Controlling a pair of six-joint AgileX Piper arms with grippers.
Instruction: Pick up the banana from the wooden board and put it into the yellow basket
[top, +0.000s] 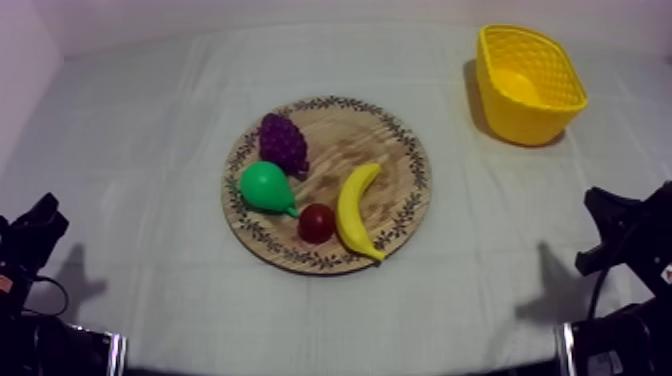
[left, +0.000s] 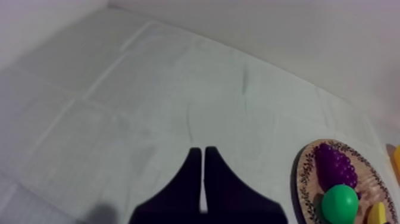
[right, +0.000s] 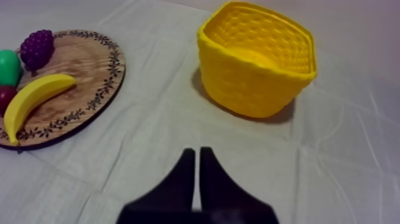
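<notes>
Top view: the banana (top: 357, 212) lies on the right half of the wooden board (top: 345, 130), and its near tip reaches the board's patterned rim. The small red fruit (top: 316, 222) sits just beside its outer curve; whether the two touch cannot be told. The pear (top: 265, 187) and the grapes (top: 283, 142) occupy the left half. The yellow basket (top: 530, 100) stands upright on the surface (top: 150, 120), well apart from the board at the far right. Probable faults from this position:

- A finger lowered on the outer side of the banana may strike the small red fruit and roll it off the board.
- A grasp near either tapered end may let the smooth, curved body pivot or slip out.
- A low approach to the basket may catch its rim and push or tip it, since it looks light.

The right arm is judged the better placed, as the basket is on its side. The right hand (right: 197, 151) is clenched on nothing, its fingers lying together as a narrow wedge over bare cloth in front of the basket. The left hand (left: 203, 150) is likewise closed and empty, well to the left of the board. Neither touches any object — the working hand must spread its fingers before descent, or it will shove the banana instead of straddling it.
</notes>
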